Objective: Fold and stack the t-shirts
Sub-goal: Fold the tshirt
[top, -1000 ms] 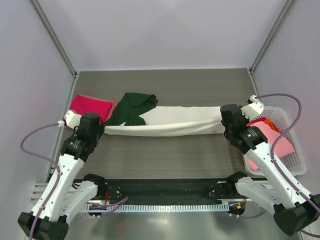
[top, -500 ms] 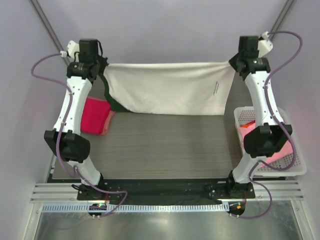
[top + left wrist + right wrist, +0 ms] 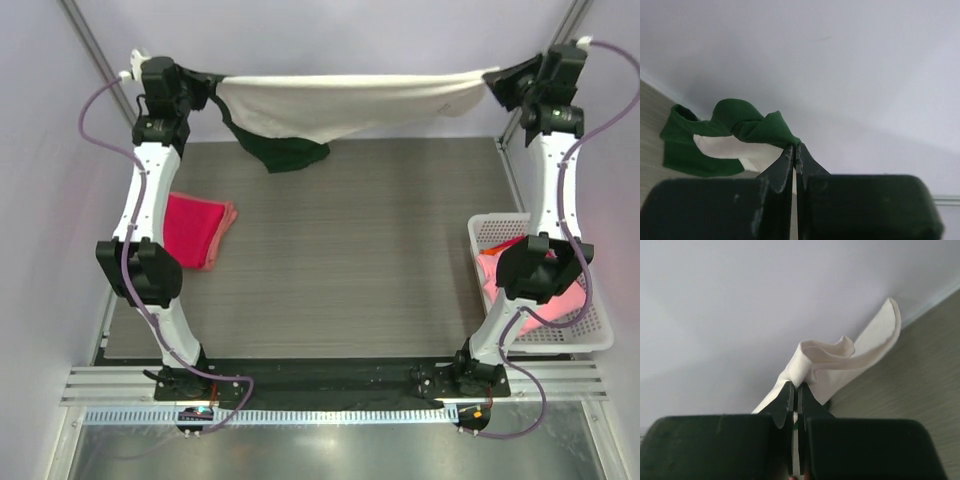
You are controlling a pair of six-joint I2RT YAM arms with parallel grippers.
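Grey wood-grain table [image 3: 350, 250] runs back to pale walls, and up at the far end both arms reach high with the cream-white t-shirt [image 3: 340, 105] strung between them like washing on a line, clear of the tabletop. The left gripper [image 3: 205, 92] has its fingers pinched tight on the dark green sleeve end. From the left wrist camera the left gripper's [image 3: 795, 150] tips meet with green cloth [image 3: 750, 125] bunched just above them, twisting away to the left. The right gripper [image 3: 493, 85] is clamped on the opposite cream edge. In the right wrist view the right gripper [image 3: 795, 388] bites a gathered fold of the cream fabric [image 3: 840, 365], which fans out beyond the fingertips to the upper right. One green sleeve [image 3: 285, 152] sags below the stretched body, nearer the left arm. The magenta-red t-shirt [image 3: 195, 230] lies folded on the table's left side. The pink t-shirt [image 3: 576, 300] sits in the white basket [image 3: 540, 345] on the right, partly hidden by the right arm.
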